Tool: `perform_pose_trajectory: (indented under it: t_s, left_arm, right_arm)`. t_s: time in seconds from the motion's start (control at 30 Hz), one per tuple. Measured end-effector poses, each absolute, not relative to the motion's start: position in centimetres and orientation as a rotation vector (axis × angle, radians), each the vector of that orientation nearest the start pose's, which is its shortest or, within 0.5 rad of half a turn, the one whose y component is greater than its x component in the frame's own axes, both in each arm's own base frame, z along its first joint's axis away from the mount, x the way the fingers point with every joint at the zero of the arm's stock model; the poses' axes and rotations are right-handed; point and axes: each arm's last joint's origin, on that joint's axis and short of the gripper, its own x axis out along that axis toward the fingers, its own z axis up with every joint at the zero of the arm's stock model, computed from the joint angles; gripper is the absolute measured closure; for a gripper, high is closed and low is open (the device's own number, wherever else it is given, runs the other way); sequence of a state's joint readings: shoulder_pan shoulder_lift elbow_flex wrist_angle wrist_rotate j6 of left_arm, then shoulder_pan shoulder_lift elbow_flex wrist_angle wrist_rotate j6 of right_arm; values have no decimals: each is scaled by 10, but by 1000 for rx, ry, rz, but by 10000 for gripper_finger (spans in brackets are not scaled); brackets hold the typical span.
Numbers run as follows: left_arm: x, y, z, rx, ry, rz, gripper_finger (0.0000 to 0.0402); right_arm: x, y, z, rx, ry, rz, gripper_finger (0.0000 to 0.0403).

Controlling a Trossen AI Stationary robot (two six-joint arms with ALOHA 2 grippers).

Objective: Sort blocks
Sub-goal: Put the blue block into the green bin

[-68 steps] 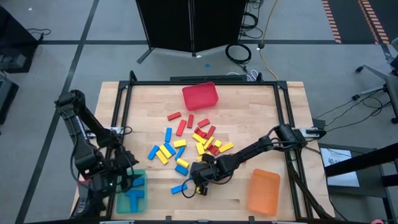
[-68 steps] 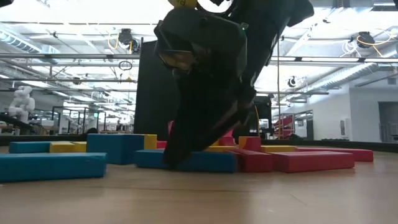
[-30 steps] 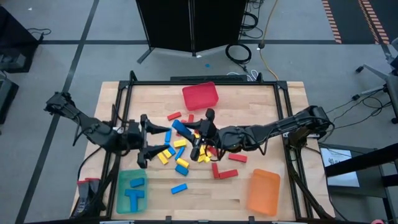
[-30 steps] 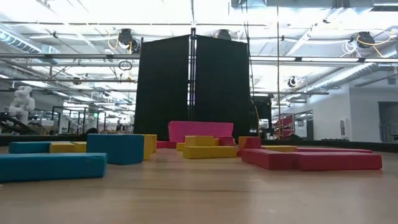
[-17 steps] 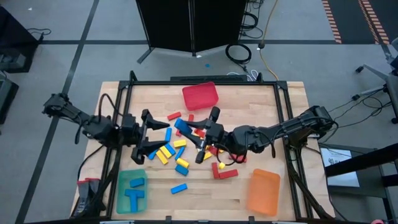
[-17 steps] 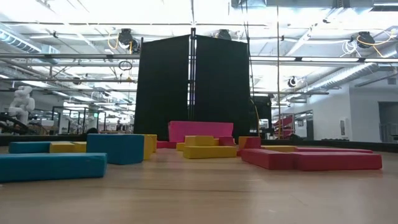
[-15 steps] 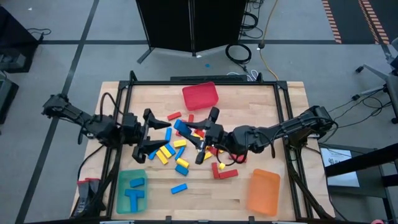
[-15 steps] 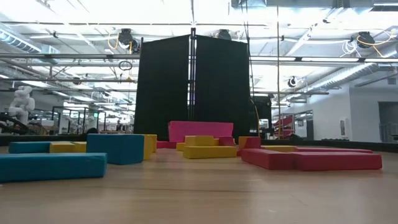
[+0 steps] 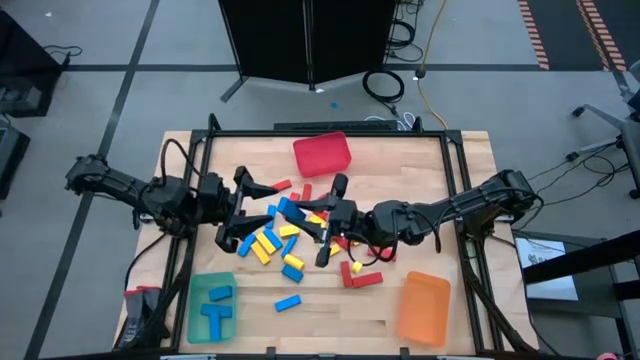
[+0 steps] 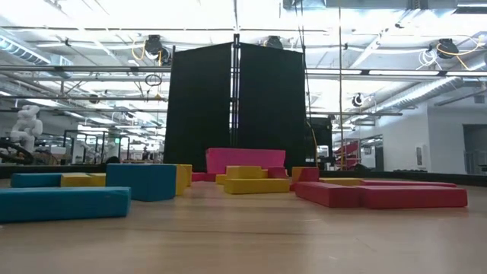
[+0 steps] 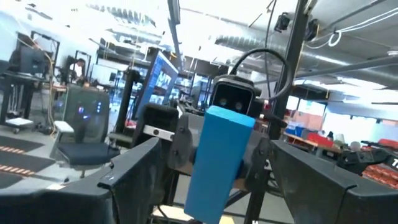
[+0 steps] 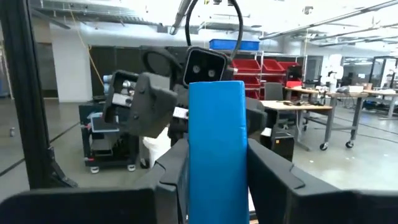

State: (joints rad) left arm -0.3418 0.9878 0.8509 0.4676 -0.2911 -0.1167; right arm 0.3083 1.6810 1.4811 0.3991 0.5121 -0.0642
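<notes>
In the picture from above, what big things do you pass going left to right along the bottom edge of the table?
Green bin with blue blocks in it → a lone blue block on the wood → two red blocks → orange bin.

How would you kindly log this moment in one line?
right gripper: holds blue block | left gripper: open, facing it | handover midair
</notes>
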Motion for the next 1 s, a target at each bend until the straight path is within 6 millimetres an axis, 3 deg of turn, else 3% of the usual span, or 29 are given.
perform_pose_trajectory:
  t_s: [0.3, 1.0]
  left_arm:
    - [221, -64, 376, -213, -339, -91, 100]
    - [223, -63, 378, -201, -370, -88, 100]
  right_arm:
    - [381, 97, 395, 48, -187, -163, 295]
    - [382, 97, 392, 42, -162, -160, 295]
